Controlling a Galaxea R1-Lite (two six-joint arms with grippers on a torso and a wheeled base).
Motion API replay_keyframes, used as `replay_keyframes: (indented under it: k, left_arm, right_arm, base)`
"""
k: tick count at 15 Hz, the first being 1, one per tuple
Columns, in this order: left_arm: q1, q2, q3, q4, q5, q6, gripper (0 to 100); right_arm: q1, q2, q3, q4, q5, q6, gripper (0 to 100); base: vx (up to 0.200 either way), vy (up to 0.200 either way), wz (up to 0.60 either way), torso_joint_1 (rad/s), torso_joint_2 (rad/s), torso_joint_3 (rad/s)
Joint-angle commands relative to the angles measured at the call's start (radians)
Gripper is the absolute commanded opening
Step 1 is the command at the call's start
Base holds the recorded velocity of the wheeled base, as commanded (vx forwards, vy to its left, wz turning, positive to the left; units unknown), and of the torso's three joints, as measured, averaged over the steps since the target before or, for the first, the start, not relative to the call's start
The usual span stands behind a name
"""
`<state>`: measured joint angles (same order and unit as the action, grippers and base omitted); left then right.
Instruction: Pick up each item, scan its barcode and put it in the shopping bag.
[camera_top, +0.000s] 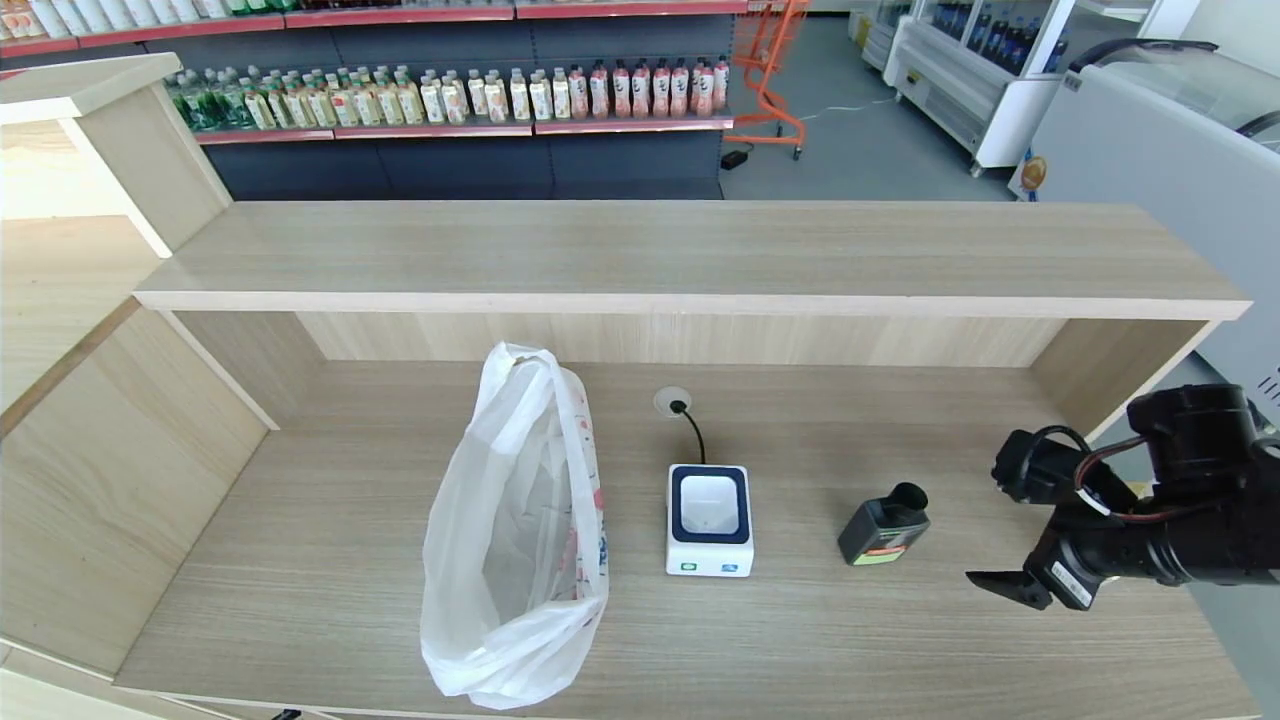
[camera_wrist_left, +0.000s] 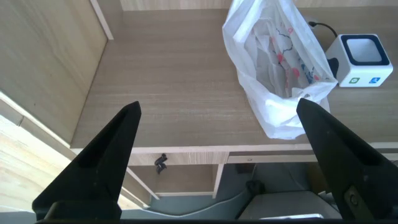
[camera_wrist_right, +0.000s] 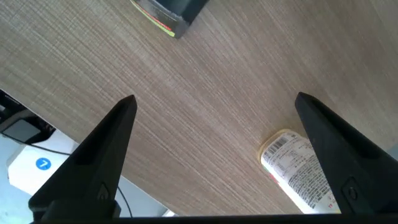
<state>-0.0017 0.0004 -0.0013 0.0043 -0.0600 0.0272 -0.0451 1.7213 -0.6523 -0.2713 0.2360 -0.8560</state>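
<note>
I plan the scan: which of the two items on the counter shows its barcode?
The white-labelled container: its barcode faces the right wrist camera. The dark container shows none.

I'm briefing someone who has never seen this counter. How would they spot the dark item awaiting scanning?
On the wooden counter, find the white scanner. Right of it sits the small dark bottle, black-capped, unlike the white shopping bag on the scanner's left.

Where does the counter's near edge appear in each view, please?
Head view: the near edge runs along the bottom, just below the bag.
Left wrist view: it crosses beyond the left pincer, at the bag's base.
Right wrist view: it slants beyond the left pincer, away from the black item.
Landmarks: the bag links head and left wrist; the black item, head and right wrist.
</note>
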Motion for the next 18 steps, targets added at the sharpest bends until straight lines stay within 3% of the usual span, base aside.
replay_keyframes:
  k: [1, 18]
  left_arm:
    - [0.000, 0.000, 0.001, 0.000, 0.000, 0.000, 100]
    - [0.000, 0.000, 0.000, 0.000, 0.000, 0.000, 100]
  right_arm:
    - [0.045, 0.075, -0.015, -0.054, 0.003, 0.000, 100]
    - [0.175, 0.251, -0.127, -0.149, 0.043, 0.009, 100]
  base:
    - [0.000, 0.000, 0.00, 0.000, 0.00, 0.000]
    - [0.000, 0.000, 0.00, 0.000, 0.00, 0.000]
